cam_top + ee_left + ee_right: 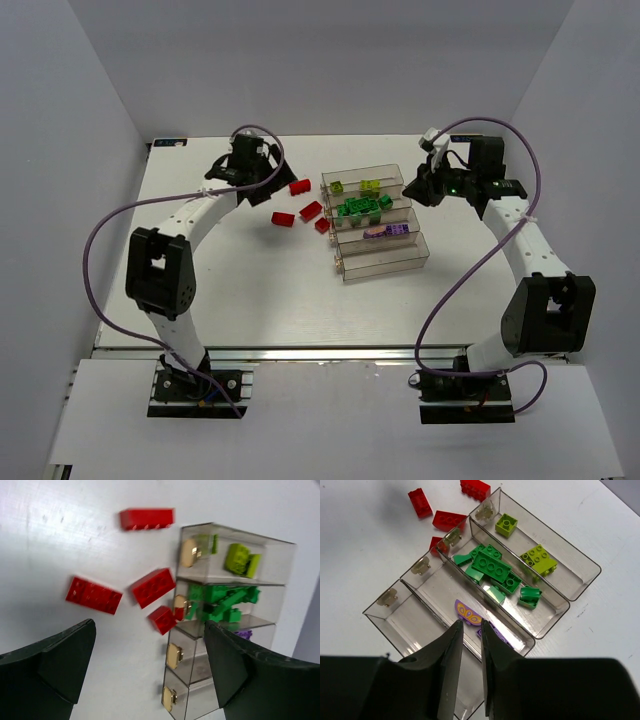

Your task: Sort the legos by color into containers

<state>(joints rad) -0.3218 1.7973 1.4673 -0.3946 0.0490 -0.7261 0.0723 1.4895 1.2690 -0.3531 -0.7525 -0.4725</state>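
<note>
Four clear containers lie side by side mid-table. The far one holds yellow-green legos, the second green legos, the third purple pieces, and the nearest one holds nothing. Several red legos lie loose on the table left of the trays. My left gripper hovers over the red legos, wide open and empty. My right gripper hangs just right of the trays with only a narrow gap between its jaws and nothing in them.
White enclosure walls ring the table. Purple cables loop off both arms. Each tray has a gold clasp on the end that faces the red bricks.
</note>
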